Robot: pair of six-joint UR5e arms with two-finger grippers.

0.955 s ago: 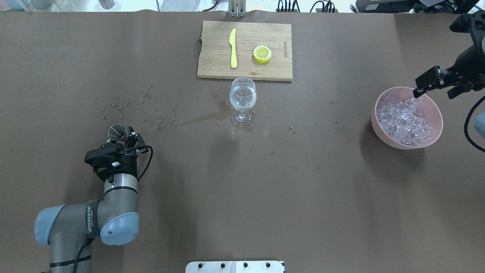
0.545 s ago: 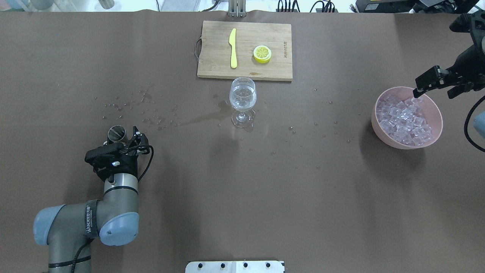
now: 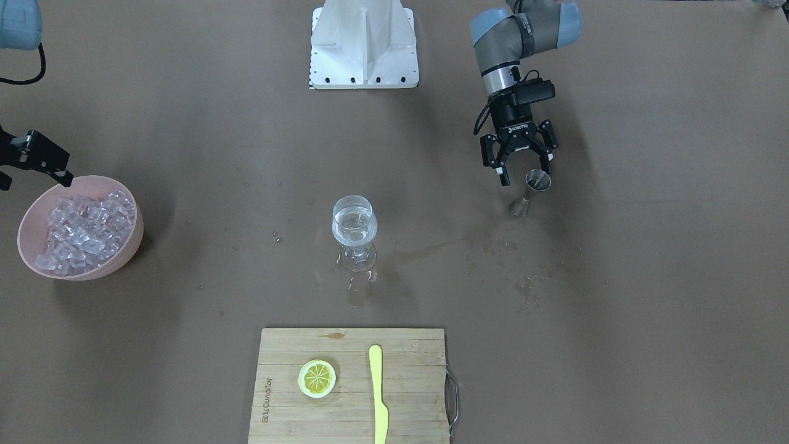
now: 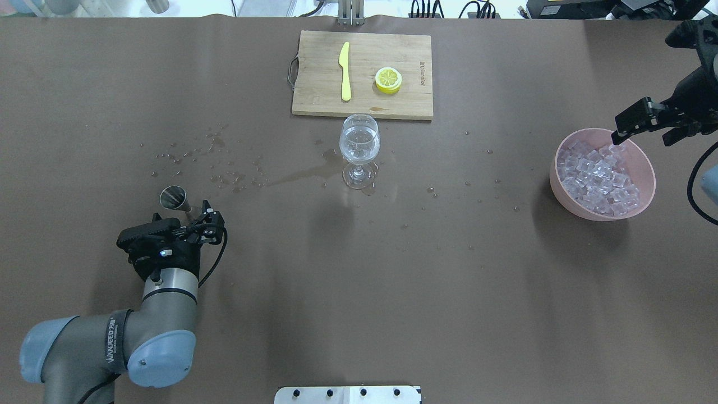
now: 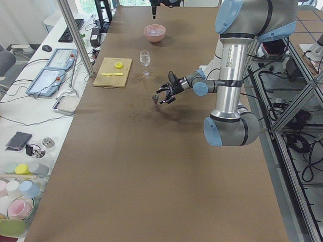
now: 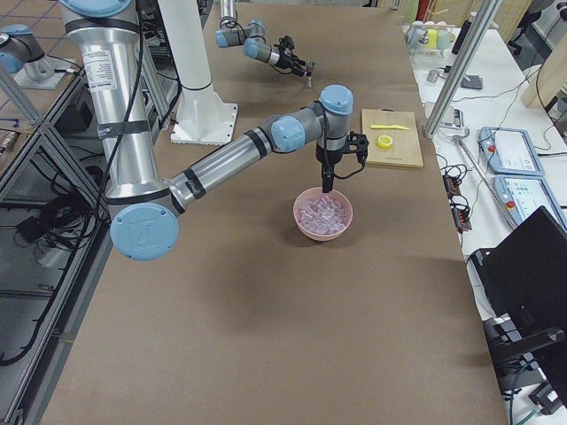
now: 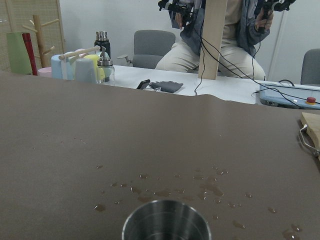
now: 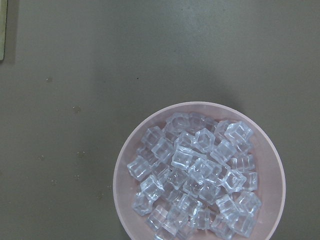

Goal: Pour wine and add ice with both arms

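Fingers of the left gripper are spread wide and hold nothing. They sit just beside the small steel measuring cup, not touching it, and the cup stands upright on the brown bench. The pour looks done to me: the wine, a clear colourless measure, sits in the stemmed wine glass at mid-bench.

The right gripper hangs over the far rim of the pink plastic bowl, fingers apart and empty. They point down at the ice, a heap of clear cubes filling the bowl. That placing suits a descent to pinch one cube.

Scattered water drops lie between bowl and glass, and a thin puddle runs from the glass's foot toward the cup. The wet foot may let the glass slide if nudged.

Just behind the glass lies a wooden cutting board with a yellow plastic knife and a lemon slice. It crowds any approach from that side.
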